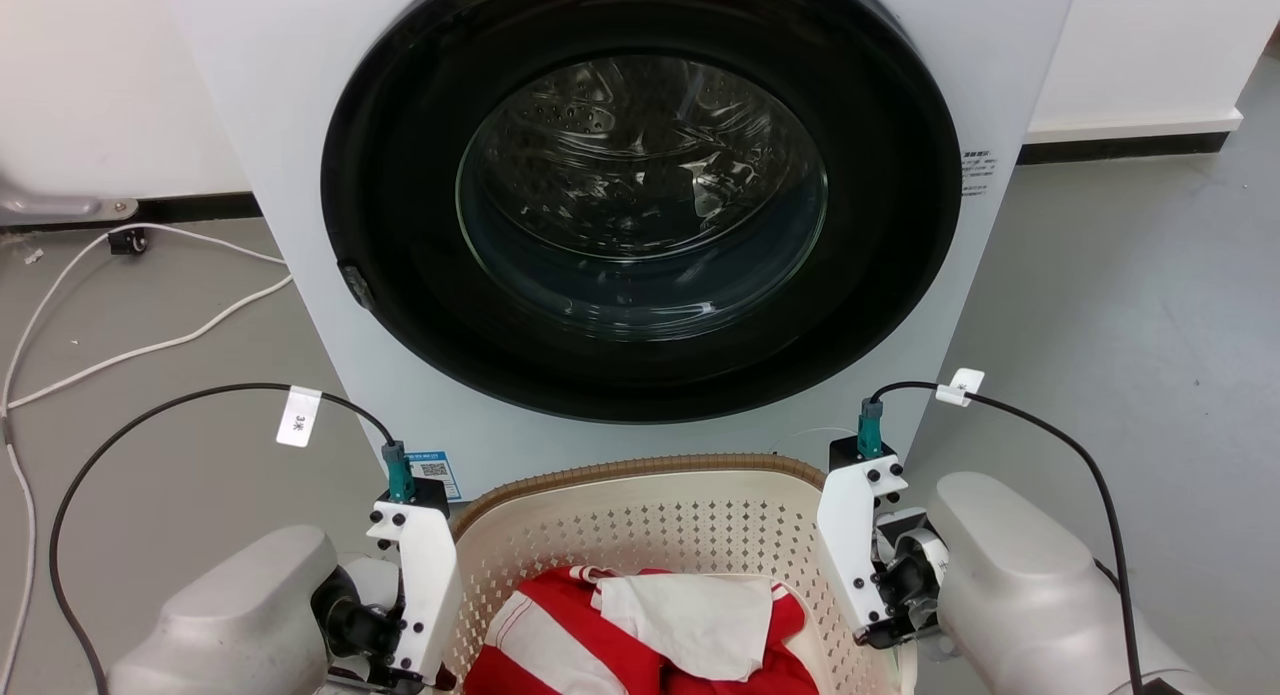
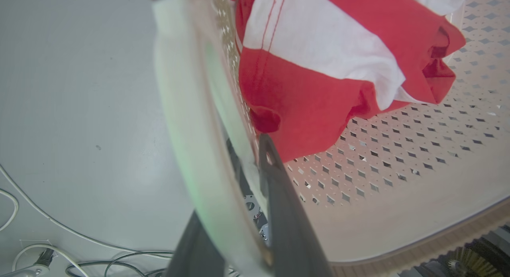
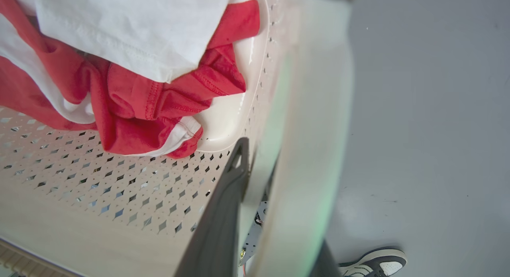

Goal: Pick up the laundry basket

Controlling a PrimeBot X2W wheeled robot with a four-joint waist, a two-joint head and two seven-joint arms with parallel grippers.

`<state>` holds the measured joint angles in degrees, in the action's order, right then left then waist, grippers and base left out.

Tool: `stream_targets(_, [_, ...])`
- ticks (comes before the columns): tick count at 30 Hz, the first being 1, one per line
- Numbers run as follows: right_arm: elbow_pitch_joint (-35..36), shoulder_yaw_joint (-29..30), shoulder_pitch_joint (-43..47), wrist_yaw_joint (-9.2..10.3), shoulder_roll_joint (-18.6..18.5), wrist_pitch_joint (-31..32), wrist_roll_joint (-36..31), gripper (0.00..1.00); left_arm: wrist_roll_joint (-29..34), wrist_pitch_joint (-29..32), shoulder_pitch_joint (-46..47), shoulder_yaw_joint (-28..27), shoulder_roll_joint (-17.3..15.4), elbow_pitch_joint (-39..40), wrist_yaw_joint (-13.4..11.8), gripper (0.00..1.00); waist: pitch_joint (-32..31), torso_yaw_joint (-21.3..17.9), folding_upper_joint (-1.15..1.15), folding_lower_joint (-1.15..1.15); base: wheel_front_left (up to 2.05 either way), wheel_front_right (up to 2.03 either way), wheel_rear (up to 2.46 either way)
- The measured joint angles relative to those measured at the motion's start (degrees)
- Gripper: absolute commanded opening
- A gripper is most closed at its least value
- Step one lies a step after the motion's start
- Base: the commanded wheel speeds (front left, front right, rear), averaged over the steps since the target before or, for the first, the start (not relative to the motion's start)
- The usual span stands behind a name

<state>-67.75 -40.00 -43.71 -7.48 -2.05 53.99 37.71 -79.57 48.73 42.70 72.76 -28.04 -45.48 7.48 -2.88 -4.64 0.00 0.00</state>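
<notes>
Washing machine (image 1: 300, 125): white front-loader, door shut, directly behind the load. Risk: a lift w/ any fwd swing knocks the rim into its front panel.

Laundry basket (image 1: 640, 515): cream, perforated, brown rim; on robot's side of the washer, btwn both wrists. Risk: thin side walls held by pinch only. An uneven raise, L vs R, would tilt it, and a flexing wall may slip out.

Clothes (image 1: 640, 625): red/white heap inside; could slide or spill on a tilt.

Shoe (image 3: 374, 261): person's foot, near basket's right side; could get bumped.

Left gripper (image 2: 235, 157): narrow, one finger inside and one outside basket's left wall; looks clamped on it.

Right gripper (image 3: 263, 161): same on right wall; narrow, looks clamped.
</notes>
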Motion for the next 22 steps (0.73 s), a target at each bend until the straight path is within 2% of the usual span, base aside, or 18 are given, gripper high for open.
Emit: stream_targets(22, [-0.07,-0.89,-0.2,0.0,-0.04,-0.26,1.08,0.0,0.14,0.11,0.15,0.03,-0.03,-0.01,0.0,0.0,0.21,-0.02,0.0,0.0,0.0,0.0,0.0])
